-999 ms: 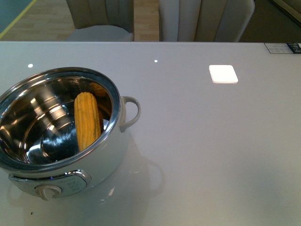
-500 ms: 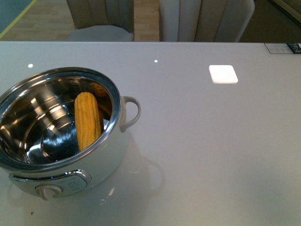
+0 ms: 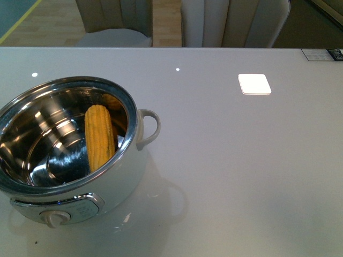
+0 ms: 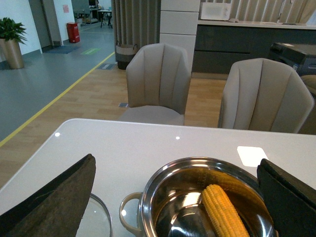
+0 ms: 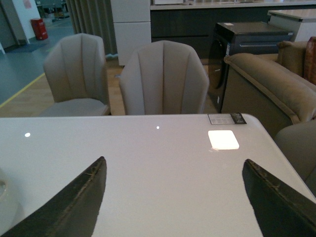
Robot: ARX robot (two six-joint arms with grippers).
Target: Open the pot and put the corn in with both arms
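The white pot (image 3: 120,182) stands uncovered at the table's front left, its steel inside showing. The yellow corn (image 3: 99,136) lies inside it, leaning against the wall on the handle side. Neither arm shows in the front view. In the left wrist view the pot (image 4: 163,190) and the corn (image 4: 223,212) lie below my open left gripper (image 4: 176,168), whose black fingers (image 4: 59,197) stand wide apart and hold nothing. A glass lid's edge (image 4: 101,217) lies on the table beside the pot. My right gripper (image 5: 173,165) is open over bare table, away from the pot.
A white square patch (image 3: 254,83) lies on the grey table (image 3: 241,160) at the back right. Beige chairs (image 3: 236,24) stand behind the far edge. A small label card (image 3: 321,54) sits at the far right corner. A couch (image 5: 276,79) stands off to the right.
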